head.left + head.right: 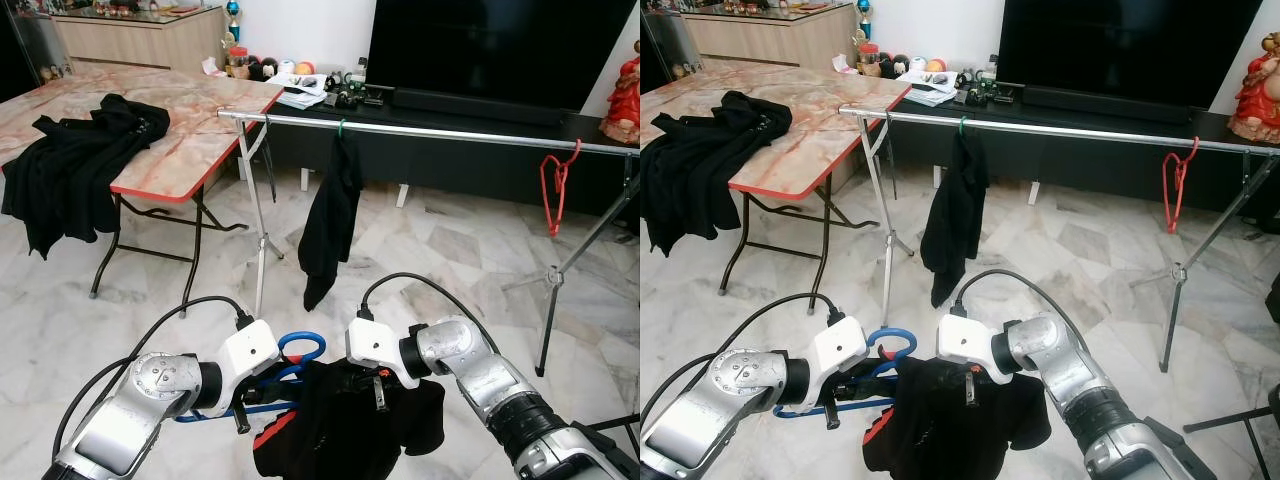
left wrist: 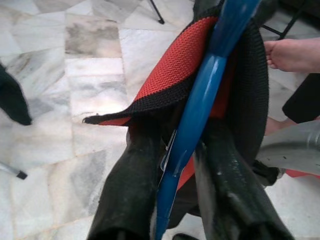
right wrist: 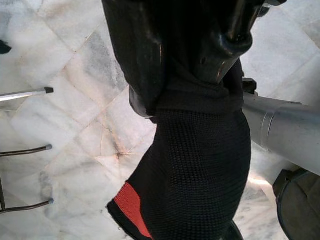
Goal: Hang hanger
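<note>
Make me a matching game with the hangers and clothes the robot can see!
Things:
1. blue hanger
2. red hanger
3. black garment on green hanger
4. pile of black clothes

Places:
A. lying on the folding table
B. bare, at the right end of the rail
C. held in the left gripper, inside a black and red shirt
D. hanging near the left end of the rail

Pairs: 1-C, 2-B, 3-D, 4-A
</note>
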Robot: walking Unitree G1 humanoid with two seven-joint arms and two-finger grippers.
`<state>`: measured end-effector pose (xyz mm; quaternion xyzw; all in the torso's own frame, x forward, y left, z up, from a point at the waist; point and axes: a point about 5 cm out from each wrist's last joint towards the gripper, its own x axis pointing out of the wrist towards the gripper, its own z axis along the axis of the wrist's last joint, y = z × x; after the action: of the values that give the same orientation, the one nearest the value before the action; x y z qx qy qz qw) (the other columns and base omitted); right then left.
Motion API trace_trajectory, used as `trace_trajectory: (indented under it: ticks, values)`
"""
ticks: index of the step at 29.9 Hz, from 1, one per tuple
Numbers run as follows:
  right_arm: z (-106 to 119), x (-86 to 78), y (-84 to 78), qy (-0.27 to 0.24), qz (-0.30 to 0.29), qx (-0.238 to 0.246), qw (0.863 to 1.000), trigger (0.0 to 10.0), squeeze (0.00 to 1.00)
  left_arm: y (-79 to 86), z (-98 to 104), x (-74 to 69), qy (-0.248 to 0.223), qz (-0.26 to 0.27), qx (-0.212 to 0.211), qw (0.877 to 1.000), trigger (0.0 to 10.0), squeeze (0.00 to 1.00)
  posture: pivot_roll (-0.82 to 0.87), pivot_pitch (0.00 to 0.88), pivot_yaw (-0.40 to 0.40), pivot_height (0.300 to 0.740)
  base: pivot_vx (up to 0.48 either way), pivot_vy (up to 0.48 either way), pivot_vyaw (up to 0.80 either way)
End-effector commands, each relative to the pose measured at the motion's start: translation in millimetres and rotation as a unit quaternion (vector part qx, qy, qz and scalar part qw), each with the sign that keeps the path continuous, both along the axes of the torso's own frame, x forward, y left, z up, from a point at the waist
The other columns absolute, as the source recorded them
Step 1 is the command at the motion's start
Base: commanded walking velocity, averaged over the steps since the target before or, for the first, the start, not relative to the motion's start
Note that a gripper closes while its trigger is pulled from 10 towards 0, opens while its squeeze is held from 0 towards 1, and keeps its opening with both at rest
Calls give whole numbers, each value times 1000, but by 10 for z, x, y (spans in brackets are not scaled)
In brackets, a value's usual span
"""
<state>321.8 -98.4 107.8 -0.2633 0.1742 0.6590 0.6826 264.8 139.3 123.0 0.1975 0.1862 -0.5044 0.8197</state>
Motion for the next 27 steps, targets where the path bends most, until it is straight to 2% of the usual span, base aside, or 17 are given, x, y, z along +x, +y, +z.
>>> trace_trajectory:
  ticks: [1, 7, 9, 10, 11, 12, 14, 15, 16, 17, 22, 27]
  values:
    - [124, -13, 151, -4, 17, 60, 998, 10000, 0, -70, 49, 15, -4, -6, -10, 1000, 0, 0, 153, 0, -43, 740, 0, 0, 0]
    - [142, -25, 176, 10, 24, 83, 996, 10000, 0, -56, 64, 11, -4, -6, -11, 1000, 0, 0, 157, 0, -43, 740, 0, 0, 0]
    - [181, -74, 205, 40, 50, 118, 991, 10000, 0, -45, 67, 10, -4, -5, -12, 1000, 0, 0, 160, 0, -44, 740, 0, 0, 0]
    - [193, -90, 211, 47, 59, 127, 989, 10000, 506, -42, 69, 11, -4, -5, -12, 1000, 0, 0, 160, 0, -44, 740, 0, 0, 0]
    - [202, -96, 213, 51, 63, 133, 988, 10000, 969, -41, 71, 12, -5, -5, -12, 1000, 0, 0, 160, 0, -44, 740, 0, 0, 0]
    - [223, -97, 219, 60, 65, 146, 985, 10000, 1000, -40, 75, 15, -5, -5, -12, 1000, 0, 0, 160, 0, -44, 740, 0, 0, 0]
    - [245, -98, 224, 58, 69, 155, 984, 10000, 1000, -38, 76, 15, -5, -5, -12, 1000, 0, 0, 160, 0, -45, 740, 0, 0, 0]
    - [259, -96, 228, 55, 69, 162, 983, 10000, 957, -39, 77, 15, -5, -6, -12, 1000, 0, 0, 161, 0, -45, 740, 0, 0, 0]
    - [269, -94, 231, 54, 68, 167, 982, 10000, 957, -39, 78, 15, -5, -6, -12, 1000, 0, 0, 161, 0, -45, 740, 0, 0, 0]
    - [282, -100, 232, 55, 72, 174, 981, 10000, 0, -39, 78, 15, -4, -7, -12, 1000, 0, 0, 160, 0, -46, 740, 0, 0, 0]
    - [313, -129, 225, 63, 87, 191, 976, 10000, 0, -36, 74, 16, -3, -7, -12, 1000, 0, 0, 160, 0, -46, 740, 0, 0, 0]
    - [400, -156, 201, 75, 98, 230, 965, 10000, 0, 12, 54, 16, 2, -1, -9, 1000, 0, 0, 163, 0, -47, 740, 0, 0, 0]
